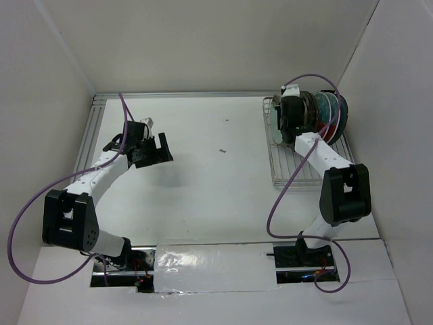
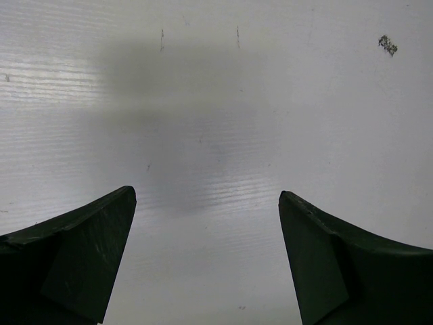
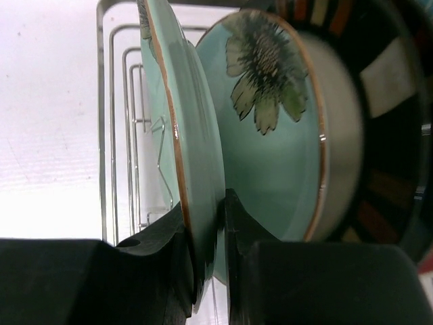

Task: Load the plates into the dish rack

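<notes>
My right gripper (image 3: 206,203) is shut on the rim of a mint-green plate (image 3: 196,122), which stands on edge at the left end of the dish rack (image 3: 111,135). Just behind it stands a second mint-green plate (image 3: 270,149) with a flower, then a cream plate (image 3: 385,88) with a dark striped rim. From above, the right gripper (image 1: 289,122) sits over the silver wire rack (image 1: 298,177), with further teal and red plates (image 1: 333,114) upright at its far end. My left gripper (image 1: 162,145) hangs open over bare table (image 2: 206,196), holding nothing.
A small dark speck (image 1: 221,150) lies on the white table between the arms and shows in the left wrist view (image 2: 387,45). White walls enclose the table on three sides. A slotted metal rail (image 1: 91,128) runs along the left edge.
</notes>
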